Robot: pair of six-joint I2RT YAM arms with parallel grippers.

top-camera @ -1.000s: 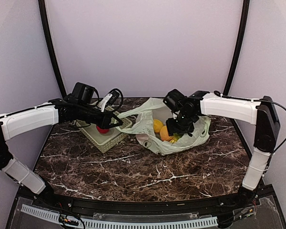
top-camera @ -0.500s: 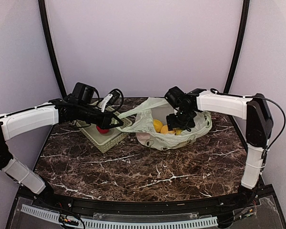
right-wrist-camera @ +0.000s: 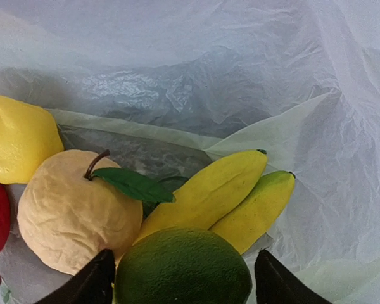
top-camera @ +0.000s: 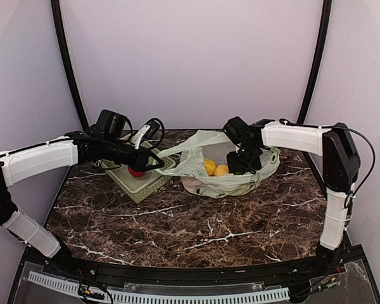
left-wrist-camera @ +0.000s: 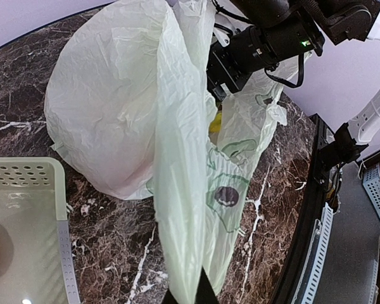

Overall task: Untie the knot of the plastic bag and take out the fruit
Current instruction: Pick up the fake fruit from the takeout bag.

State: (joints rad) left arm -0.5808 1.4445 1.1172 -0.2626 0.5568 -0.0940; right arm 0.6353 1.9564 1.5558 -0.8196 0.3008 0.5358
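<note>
Green fruit (right-wrist-camera: pixel 177 282) (in plastic bag (right-wrist-camera: pixel 342 158)) within spread right gripper (right-wrist-camera: pixel 185 254).

plastic bag (left-wrist-camera: pixel 107 95) print (left-wrist-camera: pixel 227 195): dark round emblem, green outlines beside it, lettering illegible
Other surfaces: nothing readable

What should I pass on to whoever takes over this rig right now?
Left gripper: jaws shut on a handle strip of the plastic bag, holding it taut toward the basket.
Right gripper: jaws open inside the bag, either side of the green fruit, not closed on it.
Done: no knot visible, bag mouth open; one red fruit lies in the basket.
Left to do: lift out the green fruit, bananas, leafy pale fruit and yellow fruit.
</note>
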